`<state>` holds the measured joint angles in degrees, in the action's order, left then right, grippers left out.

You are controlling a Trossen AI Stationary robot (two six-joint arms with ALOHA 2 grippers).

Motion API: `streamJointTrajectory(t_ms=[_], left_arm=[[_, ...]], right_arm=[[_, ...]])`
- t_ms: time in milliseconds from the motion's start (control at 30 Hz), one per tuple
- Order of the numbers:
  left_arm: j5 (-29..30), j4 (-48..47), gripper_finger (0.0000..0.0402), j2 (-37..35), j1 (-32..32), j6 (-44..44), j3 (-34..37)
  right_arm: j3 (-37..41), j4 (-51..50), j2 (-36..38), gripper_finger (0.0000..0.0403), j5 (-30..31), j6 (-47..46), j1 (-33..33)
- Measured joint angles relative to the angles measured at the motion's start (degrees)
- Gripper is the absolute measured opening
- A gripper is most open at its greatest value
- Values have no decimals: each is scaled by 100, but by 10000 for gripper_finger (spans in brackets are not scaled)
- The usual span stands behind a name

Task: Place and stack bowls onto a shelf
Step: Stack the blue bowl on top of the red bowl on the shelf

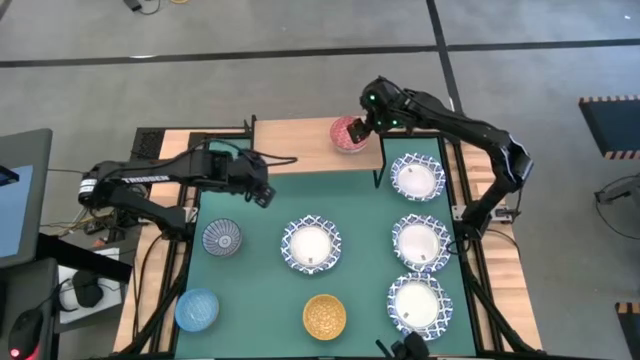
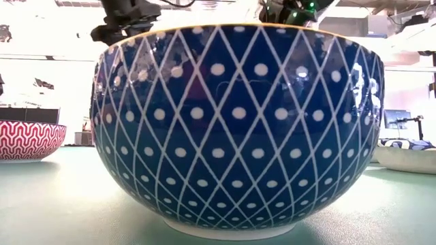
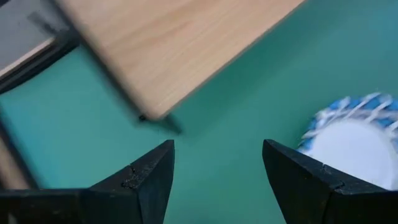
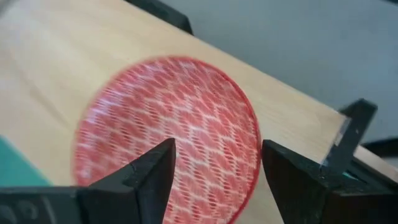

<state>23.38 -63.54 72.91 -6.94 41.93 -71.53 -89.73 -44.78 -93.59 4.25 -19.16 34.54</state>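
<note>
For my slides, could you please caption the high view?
Right gripper open over the pinkish-red bowl on the shelf; left gripper open above the table.

A robotics lab or workshop: a green-topped table (image 1: 260, 290) with a wooden edge stands on a bare grey floor (image 1: 300, 30) marked with dark lines, cables (image 1: 70, 250) trail beside it, and a monitor (image 2: 397, 119) sits to the left.

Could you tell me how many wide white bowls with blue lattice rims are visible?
4: one mid-table, three in a column along the right side: far, middle, near. None seems hidden.
</note>
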Motion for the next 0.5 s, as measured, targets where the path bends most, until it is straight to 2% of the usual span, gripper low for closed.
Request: streamJointTrajectory(t_ms=[100, 200, 267, 367, 433, 500], left_arm=[[9, -533, 229, 17, 101, 52, 20], [-210, -556, 229, 17, 327, -281, 365], [-554, -419, 229, 25, 535, -533, 758], [-1440, 20, 229, 23, 895, -802, 1371], [-1917, 303, 229, 30, 1145, -766, 1734], [-2114, 472, 229, 26, 1367, -552, 1997]], right_arm=[[0, 187, 226, 265, 0, -72, -159], [0, 359, 463, 265, 2, -75, -388], [0, 410, 618, 265, 2, -74, -553], [0, 426, 827, 265, 3, -75, -773], [0, 420, 929, 265, 21, -76, -888], [0, 416, 1007, 265, 37, -78, -964]])
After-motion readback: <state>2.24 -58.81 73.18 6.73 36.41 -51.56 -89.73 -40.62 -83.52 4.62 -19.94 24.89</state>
